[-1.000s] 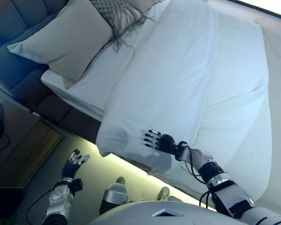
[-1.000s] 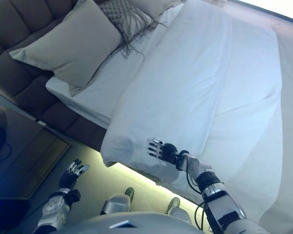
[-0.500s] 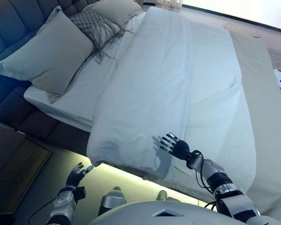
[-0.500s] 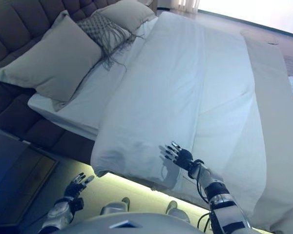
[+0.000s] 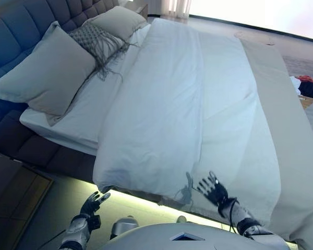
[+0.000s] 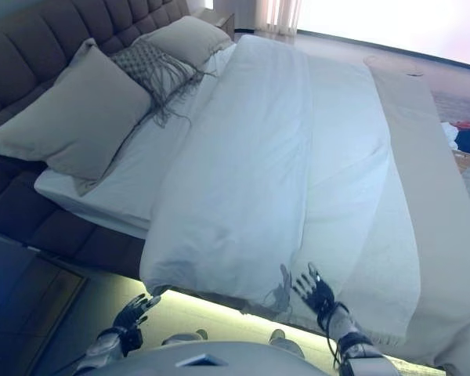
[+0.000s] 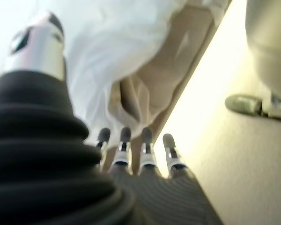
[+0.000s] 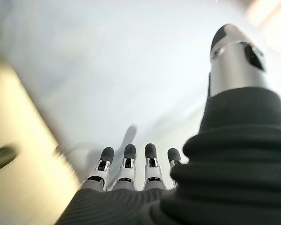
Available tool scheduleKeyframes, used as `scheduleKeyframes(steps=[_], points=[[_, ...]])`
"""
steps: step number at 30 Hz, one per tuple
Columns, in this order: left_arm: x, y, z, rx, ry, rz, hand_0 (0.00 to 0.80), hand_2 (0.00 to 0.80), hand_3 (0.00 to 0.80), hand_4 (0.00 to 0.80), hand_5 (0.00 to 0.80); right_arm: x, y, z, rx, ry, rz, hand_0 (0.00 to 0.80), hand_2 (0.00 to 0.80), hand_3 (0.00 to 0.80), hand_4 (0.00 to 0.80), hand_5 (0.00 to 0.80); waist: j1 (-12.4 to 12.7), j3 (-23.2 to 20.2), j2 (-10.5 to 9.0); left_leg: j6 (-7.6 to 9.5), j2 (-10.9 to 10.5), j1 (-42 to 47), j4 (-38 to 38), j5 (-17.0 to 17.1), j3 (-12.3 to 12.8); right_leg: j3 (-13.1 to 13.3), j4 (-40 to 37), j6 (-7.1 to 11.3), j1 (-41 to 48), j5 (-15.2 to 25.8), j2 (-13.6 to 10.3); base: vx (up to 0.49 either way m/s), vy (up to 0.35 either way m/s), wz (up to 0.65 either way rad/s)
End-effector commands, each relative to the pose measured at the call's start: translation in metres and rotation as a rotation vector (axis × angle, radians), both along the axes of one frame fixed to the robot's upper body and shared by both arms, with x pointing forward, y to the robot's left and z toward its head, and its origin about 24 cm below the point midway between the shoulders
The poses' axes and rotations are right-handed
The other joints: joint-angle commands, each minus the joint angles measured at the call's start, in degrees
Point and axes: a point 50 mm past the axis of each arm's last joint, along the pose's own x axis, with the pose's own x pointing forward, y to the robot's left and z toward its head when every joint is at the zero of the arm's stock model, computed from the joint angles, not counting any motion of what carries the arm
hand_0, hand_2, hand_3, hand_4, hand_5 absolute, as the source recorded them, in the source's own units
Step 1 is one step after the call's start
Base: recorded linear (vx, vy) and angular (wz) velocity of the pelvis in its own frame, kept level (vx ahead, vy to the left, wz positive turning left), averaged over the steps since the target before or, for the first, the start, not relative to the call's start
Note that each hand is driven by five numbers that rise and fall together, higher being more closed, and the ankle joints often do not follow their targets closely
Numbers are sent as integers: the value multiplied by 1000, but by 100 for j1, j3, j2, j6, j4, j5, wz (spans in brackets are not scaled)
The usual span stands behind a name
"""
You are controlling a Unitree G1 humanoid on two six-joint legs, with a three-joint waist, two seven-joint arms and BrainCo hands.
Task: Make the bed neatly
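The right robot hand (image 5: pixel 214 190), fingers spread and empty, has pulled back toward the bed's near edge, leaving the duvet (image 5: pixel 161 114) smoothed; the left robot hand (image 5: pixel 91 203) hangs spread below.

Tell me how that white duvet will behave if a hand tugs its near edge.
The duvet is probably floppy: its edge droops over the bed side. It looks puffy, so likely light. The open right hand would likely drag up folds.
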Motion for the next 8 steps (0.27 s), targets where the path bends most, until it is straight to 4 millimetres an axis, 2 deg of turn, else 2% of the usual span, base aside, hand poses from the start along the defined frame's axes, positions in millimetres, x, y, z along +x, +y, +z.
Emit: scheduleKeyframes(steps=[1,4,8], points=[[32,-26,0,-62,-69,-35,0,0,0,0,0,7,-5,0,-30,37,-119,0,0,0,0,0,-67,220,139,305,-133,86,29,-33,314,124,-16,333,128,287,-161,30,-21,-7],[33,-34,-2,-77,-63,-47,0,0,0,0,0,-11,-5,-4,-27,118,-138,0,0,0,0,0,-110,218,167,294,-121,135,29,-53,311,163,-16,299,197,224,-118,49,-19,-13],[32,-34,-3,-70,-48,-63,0,0,0,0,0,-8,-7,-3,-46,93,-89,0,0,0,0,0,-146,219,154,271,-106,161,29,-62,300,238,-16,260,227,167,-63,36,-36,-10]])
